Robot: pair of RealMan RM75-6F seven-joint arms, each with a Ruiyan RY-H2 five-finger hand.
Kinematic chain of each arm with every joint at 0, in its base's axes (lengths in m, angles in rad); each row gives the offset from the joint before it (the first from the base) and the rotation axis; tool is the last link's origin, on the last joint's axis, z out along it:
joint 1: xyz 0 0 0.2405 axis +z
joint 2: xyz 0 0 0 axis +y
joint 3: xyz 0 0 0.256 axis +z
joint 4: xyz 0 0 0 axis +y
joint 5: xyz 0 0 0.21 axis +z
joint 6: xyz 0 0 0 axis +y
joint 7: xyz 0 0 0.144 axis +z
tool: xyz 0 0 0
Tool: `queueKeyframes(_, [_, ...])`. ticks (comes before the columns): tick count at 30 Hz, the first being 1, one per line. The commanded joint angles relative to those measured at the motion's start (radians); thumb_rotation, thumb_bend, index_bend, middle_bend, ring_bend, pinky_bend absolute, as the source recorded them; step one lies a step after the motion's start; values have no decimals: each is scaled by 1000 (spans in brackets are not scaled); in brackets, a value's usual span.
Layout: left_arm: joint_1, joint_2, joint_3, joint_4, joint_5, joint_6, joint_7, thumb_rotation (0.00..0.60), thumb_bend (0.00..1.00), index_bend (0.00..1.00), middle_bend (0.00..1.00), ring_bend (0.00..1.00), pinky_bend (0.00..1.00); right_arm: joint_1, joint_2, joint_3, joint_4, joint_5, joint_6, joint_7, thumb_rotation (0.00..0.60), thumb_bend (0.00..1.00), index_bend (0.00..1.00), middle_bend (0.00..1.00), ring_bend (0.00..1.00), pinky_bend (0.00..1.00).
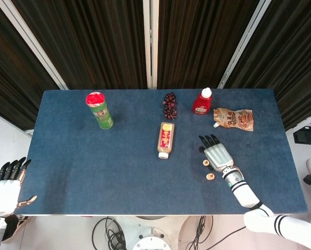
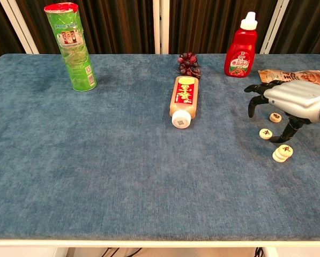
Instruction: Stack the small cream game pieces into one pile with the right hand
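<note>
Three spots of cream game pieces lie on the blue table [image 2: 95,160] at the right. A short stack [image 2: 282,153] [image 1: 210,176] sits nearest the front. One single piece [image 2: 266,134] [image 1: 206,162] lies just behind it, and another single piece [image 2: 276,117] lies further back under my right hand, hidden in the head view. My right hand [image 2: 288,99] [image 1: 216,154] hovers over the two single pieces, fingers apart and curved down, holding nothing. Its thumb [image 2: 291,130] points down between the single piece and the stack. My left hand [image 1: 7,182] hangs off the table's left front corner, fingers apart.
A capped bottle [image 2: 183,100] lies on its side at mid-table, with dark grapes [image 2: 188,63] behind it. A red sauce bottle [image 2: 240,48] stands and a brown snack pouch [image 2: 294,76] lies flat just behind the right hand. A green can [image 2: 71,45] stands far left.
</note>
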Motion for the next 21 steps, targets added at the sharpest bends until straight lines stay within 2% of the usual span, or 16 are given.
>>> queueKeyframes(1, [0,0,0,2,0,-1,-2,600,93,0,0,0,0,1,-2,0,2,1,0,-1,600,119,380,21,0,0])
queueKeyframes(21, [-2,-2,4,10,1,-6,-13,600,93,0,0,0,0,8,-3,-12,0,-3,-8,4,600,219,508,42,0,0])
